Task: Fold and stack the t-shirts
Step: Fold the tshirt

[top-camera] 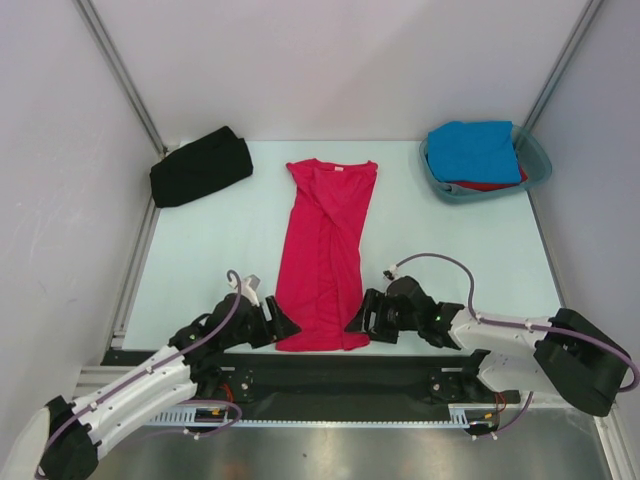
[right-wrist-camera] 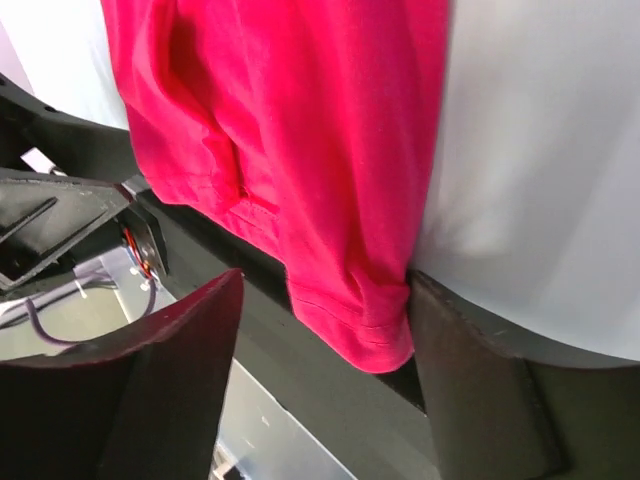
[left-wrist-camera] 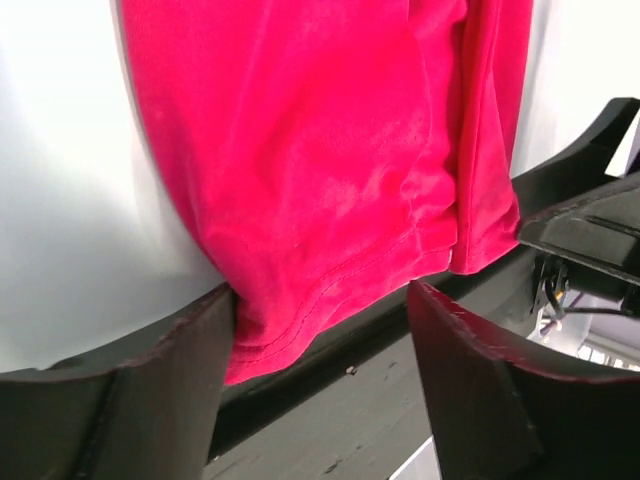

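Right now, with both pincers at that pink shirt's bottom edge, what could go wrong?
The hem of the crimson-pink shirt sits against one finger of the left pincer, off-centre; it may pinch only the edge and slip. The right pincer looks the same, so an uneven lift could skew the fold.

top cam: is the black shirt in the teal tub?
No, the black shirt lies on the table at the far left, well apart from the tub at the far right.

Bright, even diffuse light; shadows soft; top view sharp; wrist views blurred up close.
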`<act>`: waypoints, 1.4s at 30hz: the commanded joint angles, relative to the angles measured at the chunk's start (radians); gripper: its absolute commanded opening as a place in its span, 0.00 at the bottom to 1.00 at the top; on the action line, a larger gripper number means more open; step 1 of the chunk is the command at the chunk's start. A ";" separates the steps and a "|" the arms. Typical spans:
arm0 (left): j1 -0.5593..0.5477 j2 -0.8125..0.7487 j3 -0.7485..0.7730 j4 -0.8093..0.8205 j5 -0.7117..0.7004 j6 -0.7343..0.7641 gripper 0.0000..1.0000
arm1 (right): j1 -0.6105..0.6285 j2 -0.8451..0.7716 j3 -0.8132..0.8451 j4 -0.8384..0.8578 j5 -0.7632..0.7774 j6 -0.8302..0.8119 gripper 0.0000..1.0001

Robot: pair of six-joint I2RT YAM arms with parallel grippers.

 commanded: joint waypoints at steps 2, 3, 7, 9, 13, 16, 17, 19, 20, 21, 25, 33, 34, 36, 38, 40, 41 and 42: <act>0.006 -0.046 -0.065 -0.133 0.033 -0.014 0.71 | 0.045 0.049 -0.002 -0.072 0.031 0.008 0.68; 0.006 -0.057 -0.066 -0.149 0.033 -0.014 0.68 | 0.052 0.044 0.004 -0.083 0.036 0.015 0.66; 0.006 -0.103 -0.078 -0.203 0.043 -0.015 0.36 | 0.078 0.016 0.010 -0.141 0.070 0.025 0.44; 0.006 -0.121 -0.085 -0.213 0.053 -0.015 0.19 | 0.085 -0.005 0.013 -0.172 0.077 0.030 0.29; 0.004 -0.128 -0.092 -0.227 0.067 -0.018 0.00 | 0.104 -0.057 0.012 -0.218 0.094 0.045 0.01; -0.002 -0.131 -0.092 -0.221 0.082 -0.026 0.00 | 0.124 -0.106 0.018 -0.242 0.097 0.047 0.00; -0.002 -0.131 -0.092 -0.215 0.089 -0.026 0.00 | 0.128 -0.126 0.020 -0.267 0.100 0.045 0.00; -0.005 -0.120 -0.091 -0.195 0.115 -0.026 0.00 | 0.139 -0.178 0.032 -0.305 0.122 0.042 0.00; -0.005 -0.117 -0.091 -0.187 0.121 -0.025 0.00 | 0.145 -0.201 0.050 -0.372 0.137 0.050 0.00; -0.008 -0.108 -0.089 -0.181 0.130 -0.026 0.00 | 0.150 -0.223 0.058 -0.403 0.167 0.051 0.00; -0.019 -0.097 -0.069 -0.135 0.177 -0.025 0.00 | 0.159 -0.373 0.089 -0.560 0.223 0.077 0.00; -0.091 -0.114 0.015 -0.224 0.153 -0.054 0.00 | 0.196 -0.478 0.087 -0.677 0.229 0.143 0.00; -0.094 -0.114 0.036 -0.239 0.155 -0.055 0.00 | 0.199 -0.468 0.087 -0.657 0.225 0.142 0.00; -0.100 -0.120 0.069 -0.279 0.152 -0.055 0.00 | 0.225 -0.436 0.089 -0.634 0.225 0.145 0.00; -0.103 -0.129 0.102 -0.310 0.132 -0.051 0.00 | 0.234 -0.401 0.095 -0.580 0.186 0.125 0.00; -0.105 -0.126 0.161 -0.338 0.104 -0.035 0.00 | 0.240 -0.337 0.125 -0.557 0.175 0.090 0.00; -0.105 -0.120 0.179 -0.341 0.092 -0.031 0.00 | 0.240 -0.317 0.141 -0.551 0.174 0.070 0.00; -0.105 -0.088 0.197 -0.339 0.069 -0.023 0.00 | 0.236 -0.297 0.156 -0.542 0.175 0.052 0.00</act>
